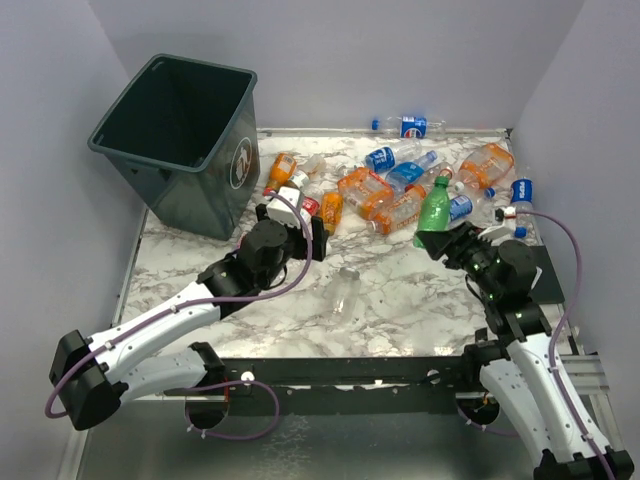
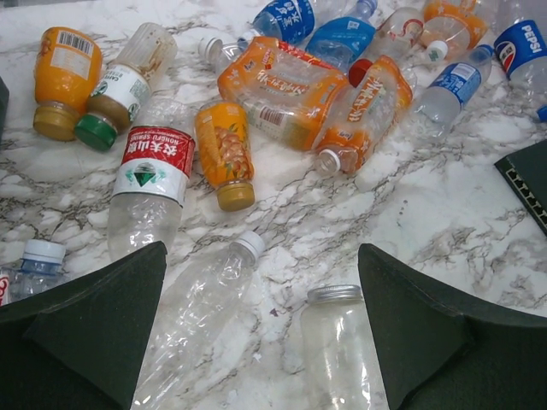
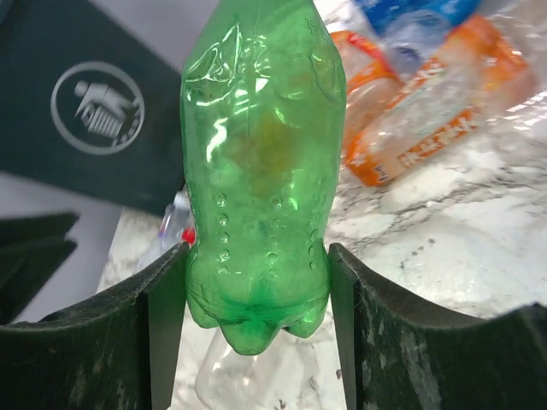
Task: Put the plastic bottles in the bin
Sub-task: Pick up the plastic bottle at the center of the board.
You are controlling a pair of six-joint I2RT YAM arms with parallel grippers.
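Top external: green bottle point(image 1: 434, 205) pinched, bin point(image 1: 170, 195) far left.
Right gripper point(image 1: 443, 238) clamps the bottle's base (neck pointing away); the bin sits well apart, nearer the left gripper point(image 1: 296, 222), which is spread and empty.

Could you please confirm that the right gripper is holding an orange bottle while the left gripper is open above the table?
Not quite: the right gripper holds a green bottle, not an orange one, as the right wrist view shows. The left gripper is indeed open above the table.
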